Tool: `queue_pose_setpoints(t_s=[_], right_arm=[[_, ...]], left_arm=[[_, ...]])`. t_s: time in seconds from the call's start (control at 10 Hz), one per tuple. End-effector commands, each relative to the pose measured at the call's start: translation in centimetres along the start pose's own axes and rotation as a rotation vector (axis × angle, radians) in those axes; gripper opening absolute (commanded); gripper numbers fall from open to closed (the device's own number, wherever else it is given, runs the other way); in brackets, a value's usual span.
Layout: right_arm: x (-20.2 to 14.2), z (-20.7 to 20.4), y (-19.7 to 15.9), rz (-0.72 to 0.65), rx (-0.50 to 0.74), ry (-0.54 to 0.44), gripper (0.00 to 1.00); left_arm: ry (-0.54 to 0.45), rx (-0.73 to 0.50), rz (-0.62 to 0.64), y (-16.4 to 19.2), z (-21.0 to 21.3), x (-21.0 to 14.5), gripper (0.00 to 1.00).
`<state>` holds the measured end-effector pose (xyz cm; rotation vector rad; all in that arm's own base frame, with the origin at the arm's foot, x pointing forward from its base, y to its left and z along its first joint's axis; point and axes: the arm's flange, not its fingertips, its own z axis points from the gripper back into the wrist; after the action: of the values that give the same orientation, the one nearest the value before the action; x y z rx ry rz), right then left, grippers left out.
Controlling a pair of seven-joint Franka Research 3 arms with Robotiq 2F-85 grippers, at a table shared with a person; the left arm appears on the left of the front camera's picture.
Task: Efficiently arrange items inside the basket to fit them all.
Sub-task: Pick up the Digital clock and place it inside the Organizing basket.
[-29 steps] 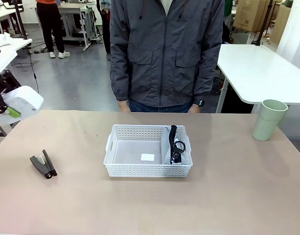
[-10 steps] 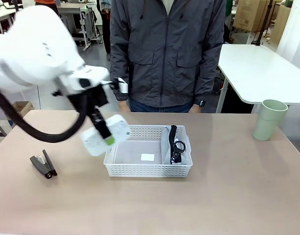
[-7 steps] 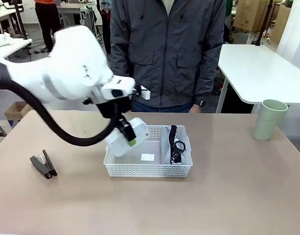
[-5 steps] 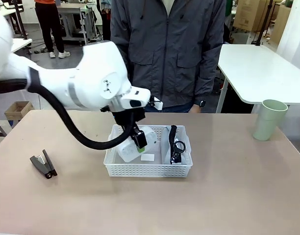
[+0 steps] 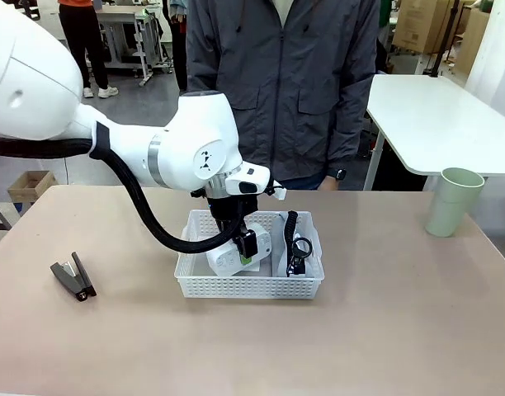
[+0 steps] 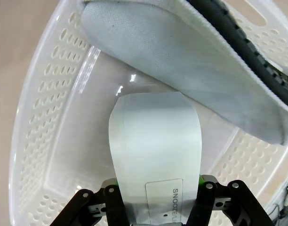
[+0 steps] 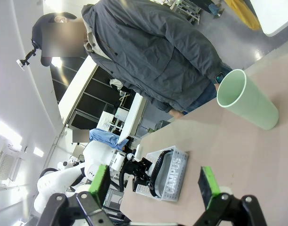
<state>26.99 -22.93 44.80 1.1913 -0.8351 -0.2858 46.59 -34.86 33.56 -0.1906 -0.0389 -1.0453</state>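
My left gripper (image 5: 246, 246) is shut on the small white box (image 5: 233, 257) and holds it tilted down inside the white lattice basket (image 5: 195, 285). In the left wrist view the box (image 6: 153, 136) sits between the green pads of my left gripper (image 6: 158, 189), above the bare floor of the basket (image 6: 45, 117). The grey pouch (image 5: 298, 247) with its black strap stands on edge against the basket's right wall, and it shows as the pouch (image 6: 181, 66) just beyond the box. The black stapler (image 5: 73, 276) lies on the table at left. A pale green cup (image 5: 453, 200) stands at far right. My right gripper (image 7: 154, 186) is open, well away from the cup (image 7: 247, 99).
A person in a grey jacket (image 5: 281, 82) stands at the table's far edge behind the basket, arms down. My left arm (image 5: 112, 140) arcs over the table's left half. A second white table (image 5: 434, 115) stands behind right.
My left arm swung in from the left edge with the white box, crossed above the stapler side and lowered the box into the basket's left part.
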Motion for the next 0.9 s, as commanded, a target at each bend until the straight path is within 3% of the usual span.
queue_pose_setpoints(t_s=[0.0,0.5,0.6,0.7,0.8], right_arm=[[0.0,0.0,0.1,0.007,0.014,-0.008,1.00],[0.0,0.0,0.1,0.007,0.014,-0.008,1.00],[0.0,0.0,0.1,0.007,0.014,-0.008,1.00],[0.0,0.0,0.1,0.007,0.014,-0.008,1.00],[0.0,0.0,0.1,0.007,0.014,-0.008,1.00]], left_arm=[[0.036,0.019,0.018,-0.1,0.4,0.4,0.53],[0.059,0.017,-0.001,0.4,-0.4,-0.1,0.53],[0.055,0.019,-0.008,0.4,-0.2,-0.3,0.69],[0.052,0.021,-0.008,0.3,0.0,-0.4,0.93],[0.046,0.024,-0.008,0.3,0.3,-0.6,1.00]])
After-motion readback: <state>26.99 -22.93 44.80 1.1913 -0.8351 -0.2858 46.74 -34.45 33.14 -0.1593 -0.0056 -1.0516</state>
